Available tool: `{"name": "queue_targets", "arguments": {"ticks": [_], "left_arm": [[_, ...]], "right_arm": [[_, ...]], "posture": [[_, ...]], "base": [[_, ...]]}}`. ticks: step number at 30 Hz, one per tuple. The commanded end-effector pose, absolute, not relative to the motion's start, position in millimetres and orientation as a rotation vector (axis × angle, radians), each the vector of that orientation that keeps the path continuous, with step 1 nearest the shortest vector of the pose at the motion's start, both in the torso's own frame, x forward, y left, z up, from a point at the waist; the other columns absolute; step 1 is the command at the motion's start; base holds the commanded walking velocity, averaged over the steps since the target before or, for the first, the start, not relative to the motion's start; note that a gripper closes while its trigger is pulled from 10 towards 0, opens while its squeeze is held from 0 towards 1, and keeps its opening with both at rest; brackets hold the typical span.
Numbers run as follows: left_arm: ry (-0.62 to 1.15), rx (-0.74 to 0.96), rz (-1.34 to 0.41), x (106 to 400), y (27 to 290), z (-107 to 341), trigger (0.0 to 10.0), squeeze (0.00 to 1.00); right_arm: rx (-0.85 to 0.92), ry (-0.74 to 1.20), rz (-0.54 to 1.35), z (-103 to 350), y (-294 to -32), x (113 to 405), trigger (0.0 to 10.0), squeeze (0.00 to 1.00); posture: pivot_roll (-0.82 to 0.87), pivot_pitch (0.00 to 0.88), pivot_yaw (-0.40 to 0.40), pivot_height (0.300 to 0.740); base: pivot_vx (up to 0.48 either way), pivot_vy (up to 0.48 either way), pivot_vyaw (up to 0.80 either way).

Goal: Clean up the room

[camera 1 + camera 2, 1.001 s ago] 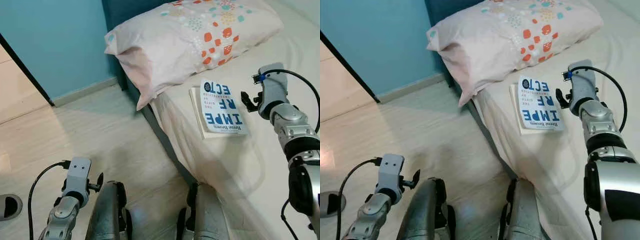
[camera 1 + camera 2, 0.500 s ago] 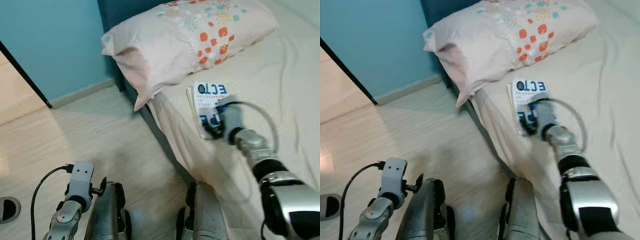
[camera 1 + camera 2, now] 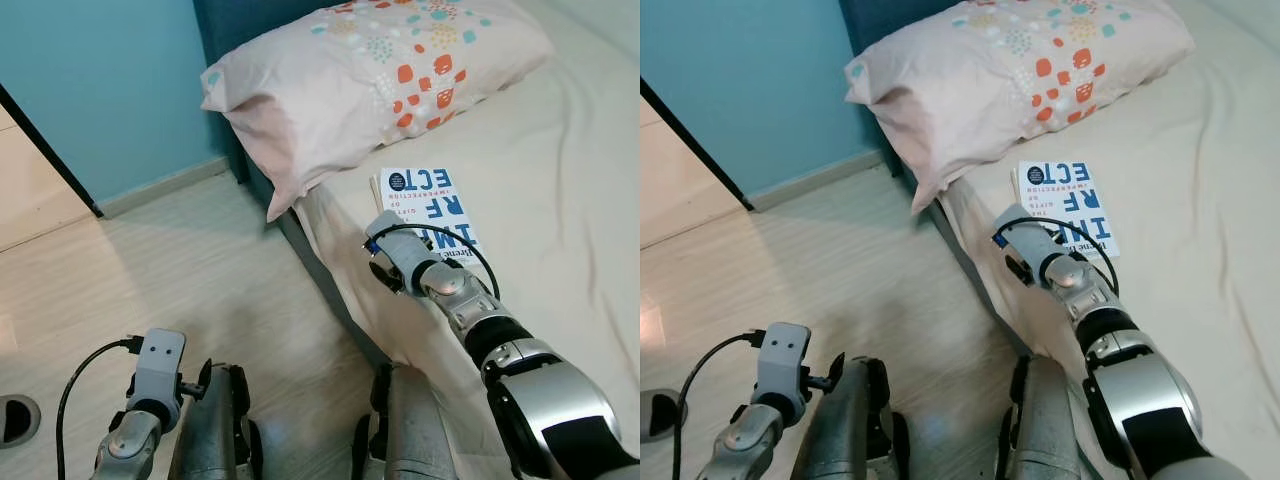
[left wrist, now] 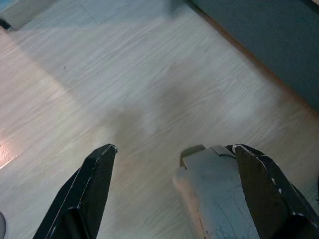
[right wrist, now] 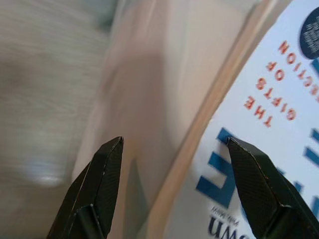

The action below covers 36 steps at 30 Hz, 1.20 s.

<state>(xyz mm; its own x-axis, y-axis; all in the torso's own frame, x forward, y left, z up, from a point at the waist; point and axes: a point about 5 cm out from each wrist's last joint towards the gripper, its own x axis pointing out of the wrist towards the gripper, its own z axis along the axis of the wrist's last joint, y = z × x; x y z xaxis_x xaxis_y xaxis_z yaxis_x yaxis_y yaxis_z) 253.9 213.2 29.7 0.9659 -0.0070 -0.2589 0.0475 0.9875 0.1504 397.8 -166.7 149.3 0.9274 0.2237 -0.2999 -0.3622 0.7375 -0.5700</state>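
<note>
A white book (image 3: 432, 196) with big blue letters lies flat on the bed (image 3: 560, 200), just below the pillow (image 3: 370, 80). My right gripper (image 5: 174, 143) hovers open over the book's near left corner, by the mattress edge. One of its fingers (image 5: 102, 184) is over the sheet, the other over the cover (image 5: 279, 124). Nothing is held between them. My left gripper (image 4: 174, 147) hangs open low beside my left leg, over the wooden floor (image 4: 124, 74), with my pale knee beside it.
The dark bed frame (image 3: 322, 272) runs along the mattress side. A teal wall (image 3: 100, 80) and a dark door edge (image 3: 50, 150) stand at the left. A round grey object (image 3: 14, 420) lies on the floor (image 3: 200, 270) at the lower left.
My right arm has swung from the book's right side across it to its near left corner. The left arm has hardly moved; the view shifted slightly.
</note>
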Motion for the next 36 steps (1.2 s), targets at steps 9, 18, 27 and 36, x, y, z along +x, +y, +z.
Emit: {"name": "queue_targets", "arguments": {"ticks": [9, 18, 27, 36], "left_arm": [[0.309, 0.14, -0.031, 242.8, 208.7, 21.2, 10.0, 0.0], [0.312, 0.141, -0.029, 239.0, 211.0, 21.7, 10.0, 0.0], [0.314, 0.142, -0.028, 237.7, 211.2, 22.8, 10.0, 0.0], [0.313, 0.141, -0.028, 237.8, 210.2, 22.8, 10.0, 0.0]], "right_arm": [[-0.698, 0.219, 0.145, 153.8, -182.1, 400.4, 10.0, 0.0], [-0.58, 0.349, 0.099, 132.7, -183.7, 393.9, 10.0, 0.0], [-0.493, 0.397, 0.142, 122.7, -178.3, 390.1, 0.0, 0.0], [-0.561, 0.368, 0.141, 132.9, -186.5, 393.3, 0.0, 0.0]], "posture": [[0.11, 0.422, -0.071, 0.58], [0.12, 0.429, -0.072, 0.58], [0.12, 0.433, -0.075, 0.58], [0.11, 0.434, -0.079, 0.58]], "base": [[0.0, 0.0, 0.0], [0.0, 0.0, 0.0], [0.0, 0.0, 0.0], [0.0, 0.0, 0.0]]}}
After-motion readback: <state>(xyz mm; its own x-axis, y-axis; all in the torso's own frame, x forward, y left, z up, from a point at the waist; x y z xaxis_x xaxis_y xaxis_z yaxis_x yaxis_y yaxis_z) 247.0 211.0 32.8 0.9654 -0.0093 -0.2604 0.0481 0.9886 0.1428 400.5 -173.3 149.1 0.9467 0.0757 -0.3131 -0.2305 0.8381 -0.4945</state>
